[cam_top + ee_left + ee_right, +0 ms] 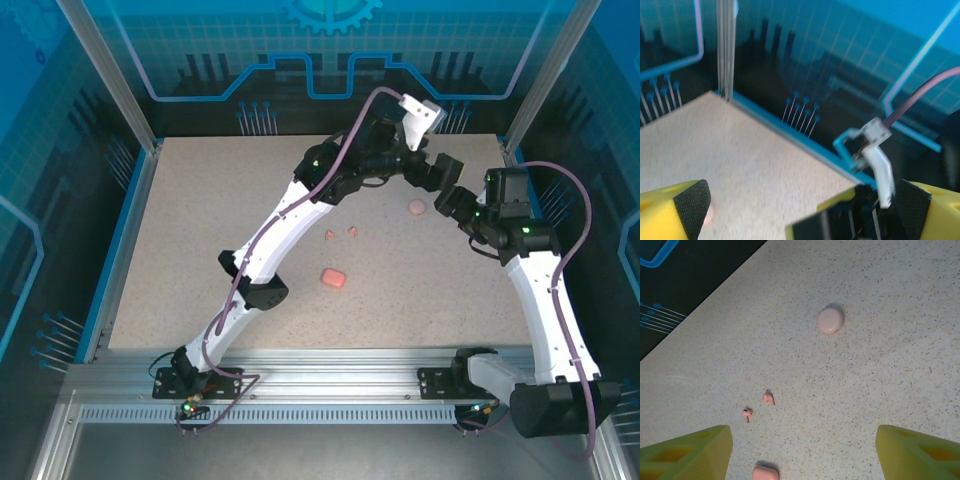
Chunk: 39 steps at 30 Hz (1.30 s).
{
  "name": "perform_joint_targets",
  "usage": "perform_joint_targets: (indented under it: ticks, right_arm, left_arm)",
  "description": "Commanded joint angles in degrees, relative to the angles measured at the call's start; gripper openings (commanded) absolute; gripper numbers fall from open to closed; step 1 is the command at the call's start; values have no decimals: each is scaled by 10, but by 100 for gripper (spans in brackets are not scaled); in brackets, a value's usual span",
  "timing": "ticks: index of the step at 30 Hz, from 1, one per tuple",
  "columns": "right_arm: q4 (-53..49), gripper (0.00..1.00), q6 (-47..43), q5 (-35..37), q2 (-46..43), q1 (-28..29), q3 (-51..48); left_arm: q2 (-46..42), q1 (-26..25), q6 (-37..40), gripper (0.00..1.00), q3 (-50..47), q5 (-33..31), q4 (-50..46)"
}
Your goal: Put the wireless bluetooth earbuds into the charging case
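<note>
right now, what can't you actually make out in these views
right wrist view: coral case cut off by the bottom edge; lid state unknown.
left wrist view: motion-blurred; pink blob half behind the black finger pad, unidentifiable.
top view: two earbuds too small to tell stem direction or exact colour.
</note>
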Motion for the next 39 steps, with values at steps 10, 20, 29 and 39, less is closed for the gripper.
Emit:
perform_joint_targets:
  ticks: [10, 20, 29, 39]
  right_arm:
    - [18, 77, -9, -13, 7, -15, -18]
    - [16, 77, -5, -11, 2, -13, -17]
    - [33, 77, 12, 8, 16, 28, -23]
    - [15, 78, -6, 38, -22, 26, -61]
  left_arm:
    - [35, -10, 74, 99, 25, 72, 187]
    - [9, 53, -19, 99, 26, 138, 66]
    - [-36, 3, 73, 91, 26, -56, -243]
    - [-45, 7, 78, 97, 26, -108, -231]
